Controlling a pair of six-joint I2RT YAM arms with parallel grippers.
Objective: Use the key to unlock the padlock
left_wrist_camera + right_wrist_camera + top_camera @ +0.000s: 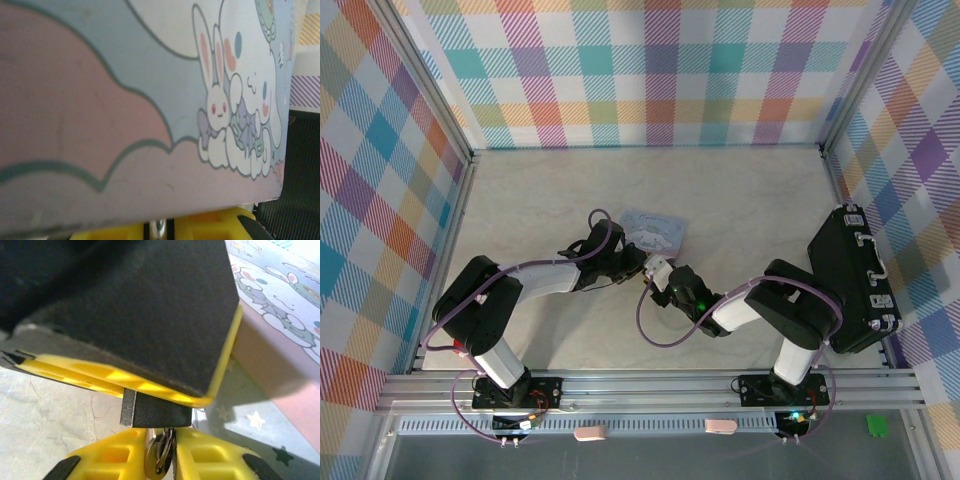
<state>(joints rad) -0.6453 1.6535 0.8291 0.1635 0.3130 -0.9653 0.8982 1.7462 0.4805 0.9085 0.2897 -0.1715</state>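
Observation:
In the right wrist view the padlock's dark body (155,411) hangs just under the left gripper's yellow-edged black finger (125,377). My right gripper (161,440) is shut on the key (159,457), a brassy sliver on a small ring. The key's tip sits right below the padlock's underside. In the left wrist view a thin silver piece, apparently the padlock's shackle (160,231), is pinched in my shut left gripper (160,226). From above, the left gripper (638,266) and the right gripper (660,283) meet at mid-table; the padlock and key are hidden between them.
The pale-blue cartoon tin (655,230) lies just behind both grippers and looms close in front of the left wrist camera (150,100). A black case (855,280) stands along the right wall. Checked walls enclose the table (540,200).

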